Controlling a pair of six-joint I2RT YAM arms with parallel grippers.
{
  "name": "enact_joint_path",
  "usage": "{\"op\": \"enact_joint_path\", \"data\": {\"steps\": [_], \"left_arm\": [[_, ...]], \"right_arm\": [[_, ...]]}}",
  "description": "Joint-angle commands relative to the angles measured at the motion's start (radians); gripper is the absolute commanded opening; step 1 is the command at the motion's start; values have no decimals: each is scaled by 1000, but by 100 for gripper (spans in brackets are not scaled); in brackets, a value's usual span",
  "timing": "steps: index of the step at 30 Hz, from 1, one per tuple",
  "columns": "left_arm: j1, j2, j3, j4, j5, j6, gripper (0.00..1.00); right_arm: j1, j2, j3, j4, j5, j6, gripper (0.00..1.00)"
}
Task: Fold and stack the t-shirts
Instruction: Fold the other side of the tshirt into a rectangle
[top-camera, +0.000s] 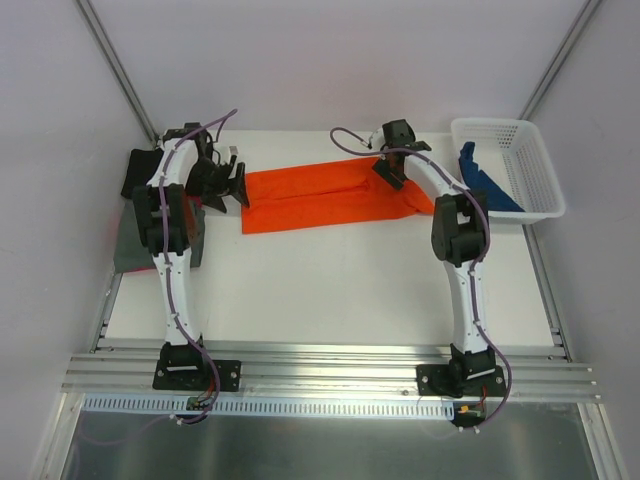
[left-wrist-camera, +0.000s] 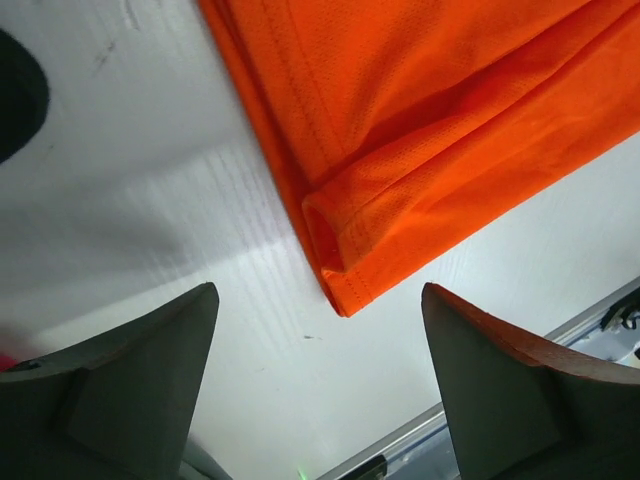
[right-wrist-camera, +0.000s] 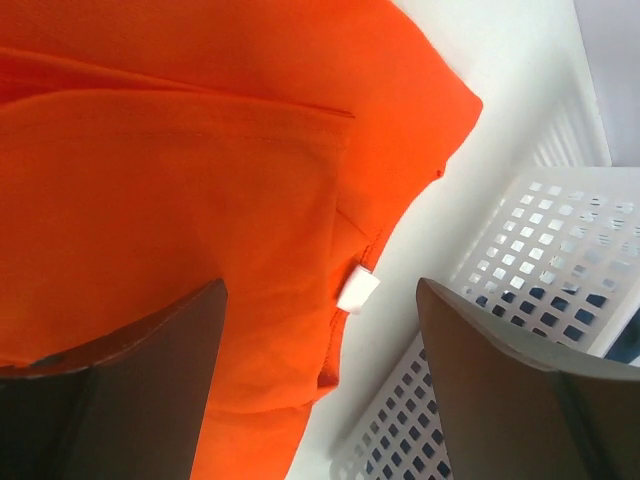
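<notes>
On the white table (top-camera: 350, 290), the orange t-shirt (top-camera: 330, 198) is lying folded lengthwise; the left gripper (top-camera: 240, 187) and right gripper (top-camera: 388, 174) are hovering at its ends, jaws apart.

Ahead of the left gripper (left-wrist-camera: 320, 292) we see the orange-red t-shirt (left-wrist-camera: 430, 130) as matt cloth, fine pinhole knit, stitched hem; the table (left-wrist-camera: 150, 200) under that claw is white, matt, faintly ribbed, scuffed. Its fingers (left-wrist-camera: 130, 380) look like matt grey plastic, slightly grainy. Right of the right gripper (right-wrist-camera: 320, 285) we have the basket (right-wrist-camera: 540, 260), smooth white moulded plastic mesh with slight sheen, and between the jaws a smooth white label (right-wrist-camera: 357, 291) on the cloth.
</notes>
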Motion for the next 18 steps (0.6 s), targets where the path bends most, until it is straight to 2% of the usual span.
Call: {"op": "enact_joint_path", "data": {"steps": [1, 7, 10, 12, 15, 18], "left_arm": [[2, -55, 23, -3, -57, -12, 84], [-18, -168, -18, -2, -55, 0, 84], [-24, -197, -55, -2, -54, -5, 91], [-29, -203, -70, 0, -49, -5, 99], [-38, -196, -35, -14, 32, -3, 99], [-52, -188, 24, -13, 154, 3, 99]], "right_arm": [[12, -146, 5, -9, 16, 64, 80], [18, -245, -72, -38, -7, 99, 80], [19, -288, -102, -79, -31, 144, 80], [19, -324, -122, -128, -127, 208, 80], [21, -373, -147, -242, -322, 288, 80], [-13, -416, -174, -247, -545, 493, 81]]}}
